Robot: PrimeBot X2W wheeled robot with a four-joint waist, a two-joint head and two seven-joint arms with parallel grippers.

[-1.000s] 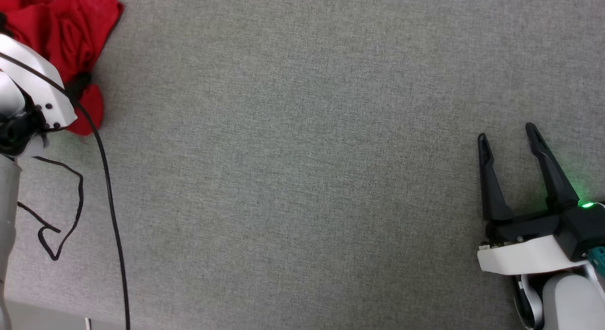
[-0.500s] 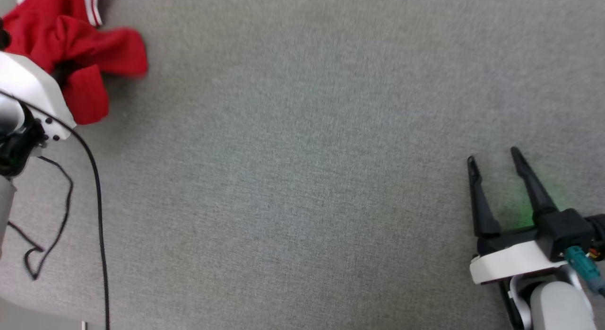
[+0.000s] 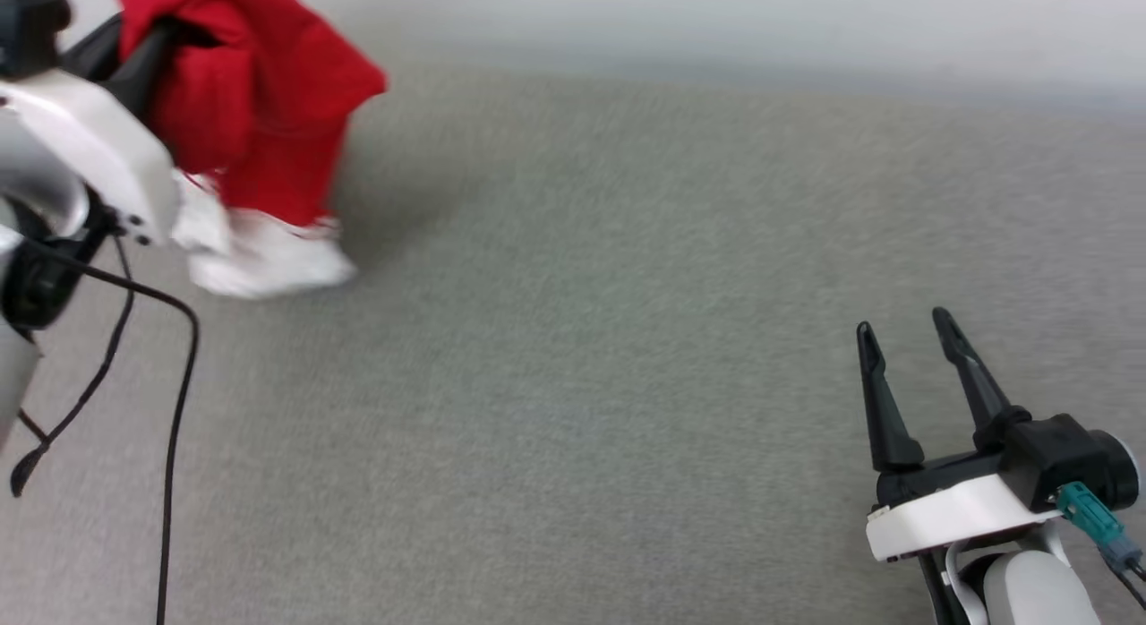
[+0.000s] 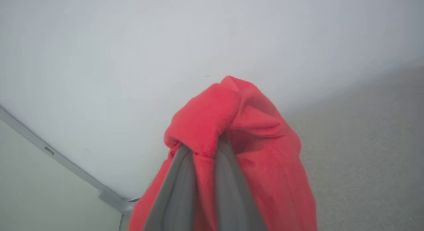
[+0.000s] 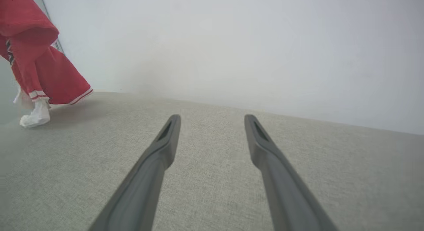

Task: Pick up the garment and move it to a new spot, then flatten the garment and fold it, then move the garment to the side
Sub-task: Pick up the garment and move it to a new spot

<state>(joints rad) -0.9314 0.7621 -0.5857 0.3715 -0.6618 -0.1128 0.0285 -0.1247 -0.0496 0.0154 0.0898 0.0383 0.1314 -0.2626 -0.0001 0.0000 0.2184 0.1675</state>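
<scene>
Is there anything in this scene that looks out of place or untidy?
Nothing is damaged. The garment hangs bunched from the shut left gripper, and its white sleeve seems to touch the grey surface. A loose black cable loops over that surface at the left of the head view.

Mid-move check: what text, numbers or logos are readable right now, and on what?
None readable.
On the garment, the right wrist view shows a sliver of black print at a fold: too little of it shows to read.
In the head and left wrist views the red cloth is blurred or bunched, with no lettering to make out.
</scene>
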